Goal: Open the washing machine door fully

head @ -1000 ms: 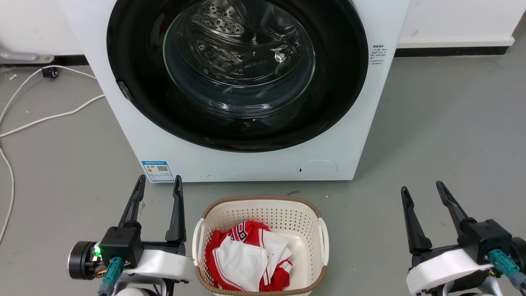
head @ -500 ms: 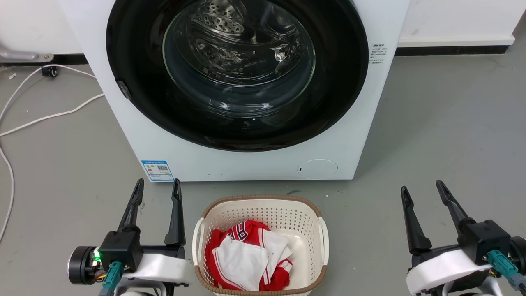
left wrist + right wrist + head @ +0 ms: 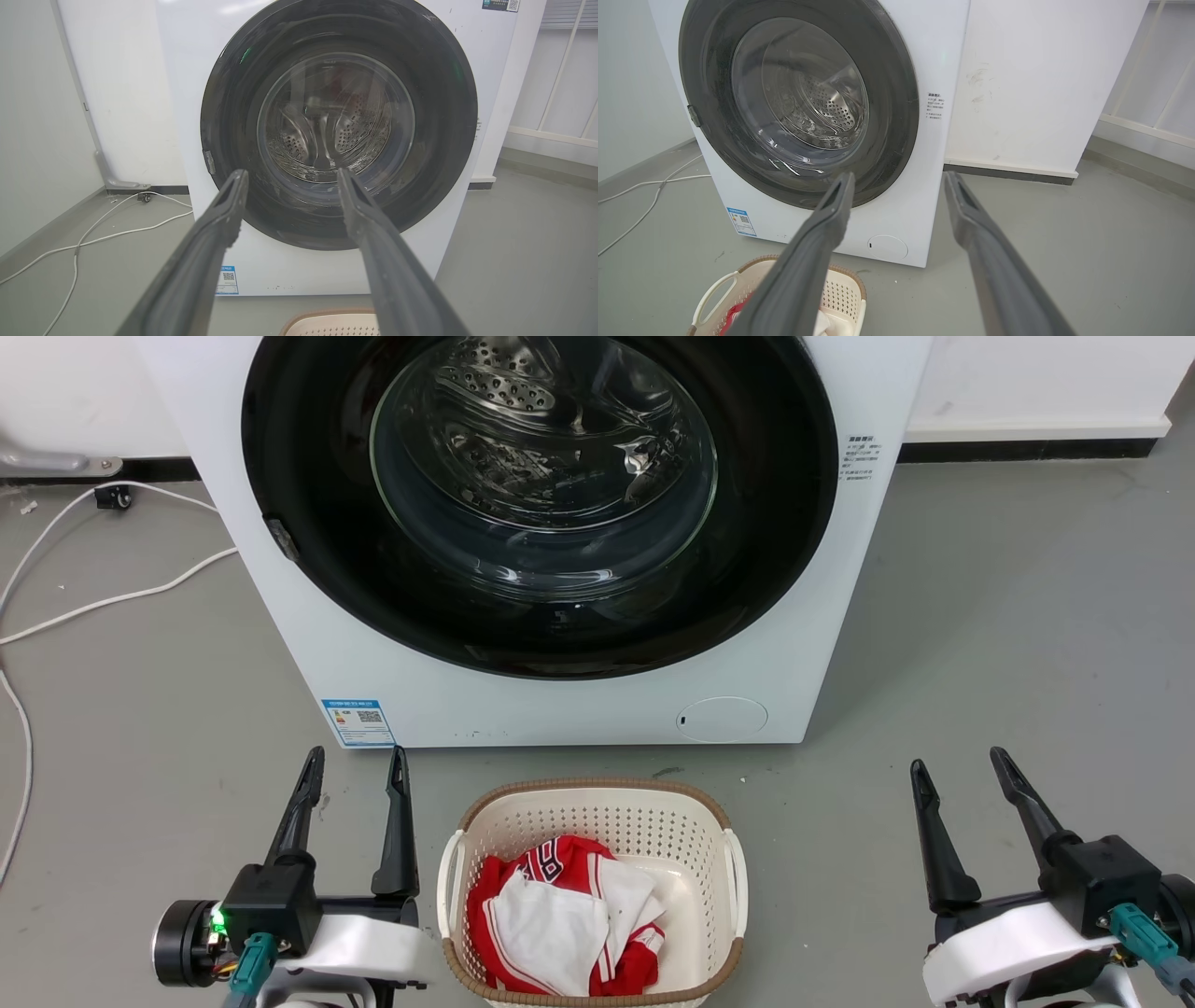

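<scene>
The washing machine door [image 3: 541, 504] sits closed, flush in the white front of the washing machine [image 3: 560, 709] straight ahead of you. Its black ring spans nearly the machine's width, and the steel drum shows through the clear window. A small grey catch [image 3: 283, 541] marks the door's left edge in your head view. Your left claw [image 3: 358, 753] hangs at the lower left, fingers spread and holding nothing, short of the machine. Your right claw [image 3: 960, 759] mirrors it at the lower right, likewise spread and empty, over bare grey floor [image 3: 980, 616]. Between the two, just in front of the machine, stands a cream laundry basket [image 3: 597, 793] with a brown rim, red and white clothes [image 3: 560, 915] bundled inside. A blue label [image 3: 358, 723] is stuck at the machine's lower left corner, a round white flap [image 3: 721, 720] sits at its lower right, and a white cable [image 3: 112, 602] trails across the floor to your left. Neither claw touches the door.
</scene>
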Robot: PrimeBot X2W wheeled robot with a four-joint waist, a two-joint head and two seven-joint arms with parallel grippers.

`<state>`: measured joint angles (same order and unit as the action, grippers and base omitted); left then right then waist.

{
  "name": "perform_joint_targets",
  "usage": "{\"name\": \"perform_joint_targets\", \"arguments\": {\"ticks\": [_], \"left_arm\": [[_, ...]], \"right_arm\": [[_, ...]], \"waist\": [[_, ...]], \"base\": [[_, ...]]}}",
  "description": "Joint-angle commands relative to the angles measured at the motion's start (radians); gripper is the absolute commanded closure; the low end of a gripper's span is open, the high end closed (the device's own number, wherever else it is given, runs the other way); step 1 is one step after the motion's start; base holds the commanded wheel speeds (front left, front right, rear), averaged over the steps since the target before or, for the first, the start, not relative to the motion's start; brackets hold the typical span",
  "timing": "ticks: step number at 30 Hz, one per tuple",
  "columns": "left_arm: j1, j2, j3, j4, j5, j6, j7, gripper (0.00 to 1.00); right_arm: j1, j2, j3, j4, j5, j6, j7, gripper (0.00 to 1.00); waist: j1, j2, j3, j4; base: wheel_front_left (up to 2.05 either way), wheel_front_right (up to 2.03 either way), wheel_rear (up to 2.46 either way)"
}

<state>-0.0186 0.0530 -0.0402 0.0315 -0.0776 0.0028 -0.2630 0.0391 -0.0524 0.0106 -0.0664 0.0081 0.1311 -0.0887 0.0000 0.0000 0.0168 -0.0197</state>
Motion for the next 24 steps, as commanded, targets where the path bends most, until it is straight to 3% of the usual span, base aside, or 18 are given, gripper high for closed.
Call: {"name": "perform_joint_targets", "arguments": {"ticks": [1,5,6,7,8,9,18,24], "left_arm": [[0.013,-0.001,0.002,0.001,0.001,-0.002,-0.003,0.0],[0.012,-0.002,0.004,0.001,0.002,-0.003,-0.003,0.0],[0.012,-0.002,0.004,0.001,0.003,-0.003,-0.003,0.0],[0.011,-0.002,0.004,0.001,0.003,-0.003,-0.003,0.0],[0.01,-0.002,0.004,0.002,0.004,-0.004,-0.003,0.0],[0.009,-0.002,0.005,0.002,0.004,-0.005,-0.003,0.0],[0.005,-0.003,0.009,0.001,0.006,-0.005,-0.003,0.0],[-0.001,-0.003,0.009,-0.003,-0.002,-0.003,-0.003,0.0]], "right_arm": [[-0.005,0.004,0.0,0.0,0.001,-0.001,-0.006,0.0],[-0.006,0.004,0.0,0.003,0.01,-0.001,-0.005,0.0],[-0.007,0.004,0.0,0.005,0.012,-0.001,-0.003,0.22],[-0.007,0.004,0.001,0.006,0.017,0.0,-0.001,0.64],[-0.008,0.004,0.002,0.007,0.019,0.0,0.001,0.89],[-0.009,0.004,0.002,0.008,0.021,0.0,0.002,1.0],[-0.021,0.004,0.004,0.008,0.119,0.0,-0.021,1.0],[-0.045,0.004,0.02,0.038,0.568,0.0,-0.062,1.0]], "waist": [[0.0,0.0,0.0,0.0],[0.0,0.0,0.001,0.0],[0.0,0.0,0.001,-0.001],[0.0,0.0,0.002,-0.001],[0.0,0.0,0.002,-0.001],[0.0,0.0,0.002,-0.001],[0.0,0.0,0.005,-0.005],[0.0,0.0,0.011,-0.006]], "base": [[0.0,0.0,0.0],[0.0,0.0,0.0],[0.0,0.0,0.0],[0.0,0.0,0.0],[0.0,0.0,0.0],[0.0,0.0,0.0],[0.0,0.0,0.0],[0.0,0.0,0.0]]}}
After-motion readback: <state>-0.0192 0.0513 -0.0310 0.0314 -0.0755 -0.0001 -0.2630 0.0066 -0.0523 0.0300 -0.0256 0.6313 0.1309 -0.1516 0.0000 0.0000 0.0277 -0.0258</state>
